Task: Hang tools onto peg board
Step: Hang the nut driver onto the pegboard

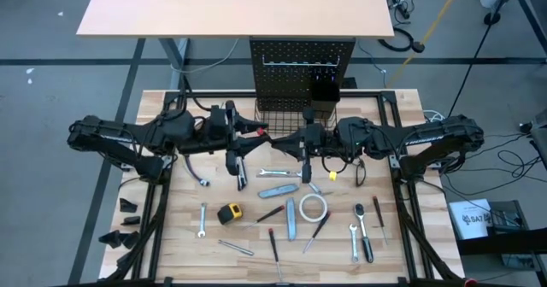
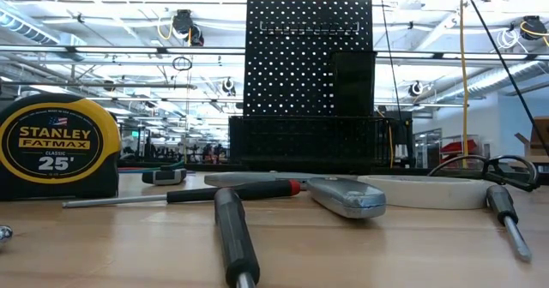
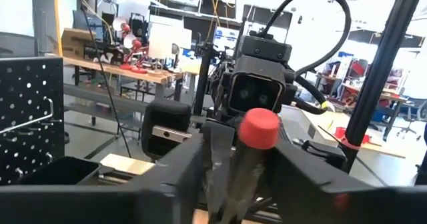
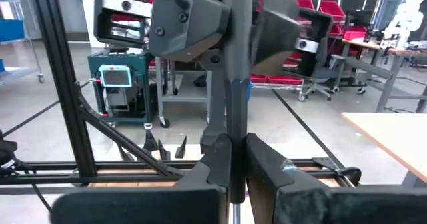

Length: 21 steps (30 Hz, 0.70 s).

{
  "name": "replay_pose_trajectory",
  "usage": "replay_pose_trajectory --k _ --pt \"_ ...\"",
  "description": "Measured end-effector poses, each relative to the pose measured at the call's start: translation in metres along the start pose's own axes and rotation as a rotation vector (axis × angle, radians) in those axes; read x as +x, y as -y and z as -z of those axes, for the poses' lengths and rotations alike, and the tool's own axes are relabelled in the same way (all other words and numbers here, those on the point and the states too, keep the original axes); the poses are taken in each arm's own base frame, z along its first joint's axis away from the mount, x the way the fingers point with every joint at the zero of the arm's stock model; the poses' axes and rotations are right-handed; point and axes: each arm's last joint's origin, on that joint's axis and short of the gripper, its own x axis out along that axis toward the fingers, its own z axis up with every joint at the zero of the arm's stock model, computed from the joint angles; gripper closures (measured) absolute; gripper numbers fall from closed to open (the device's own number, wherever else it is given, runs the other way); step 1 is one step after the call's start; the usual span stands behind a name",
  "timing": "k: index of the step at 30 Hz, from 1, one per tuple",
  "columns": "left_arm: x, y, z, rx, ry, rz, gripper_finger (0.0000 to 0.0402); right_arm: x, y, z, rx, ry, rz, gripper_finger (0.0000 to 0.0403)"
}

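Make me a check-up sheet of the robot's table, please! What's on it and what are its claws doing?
Surface: wooden table, tools scattered on it.
Job's things: peg board upright at the far edge; tape measure, tape roll, wrenches and screwdrivers lying flat.
Clutter: glasses, a cable end and small black parts.
Grippers: left gripper and right gripper meet mid-air on a red-capped screwdriver; right is shut on it, left around it.
Cables: loose on the floor.
Surroundings: another table behind.

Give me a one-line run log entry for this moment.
step: screwdriver handover | right gripper: shut on screwdriver shaft | left gripper: around its red-capped handle | peg board: behind
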Motion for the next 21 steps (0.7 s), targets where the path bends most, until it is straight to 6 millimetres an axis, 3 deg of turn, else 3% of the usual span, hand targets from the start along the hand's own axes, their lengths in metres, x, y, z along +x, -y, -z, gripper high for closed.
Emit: replay_pose_trajectory --k 4,21 --pt "0.0000 0.0003 -0.0002 0.029 0.002 0.004 0.0360 -0.0001 0.0003 -0.0001 0.006 0.001 0.009 0.0386" --pt "-0.0085 -0.0014 -0.0078 0.028 0.023 -0.013 0.0362 0.0001 0.0027 -0.0006 0.012 0.006 0.044 0.0301"
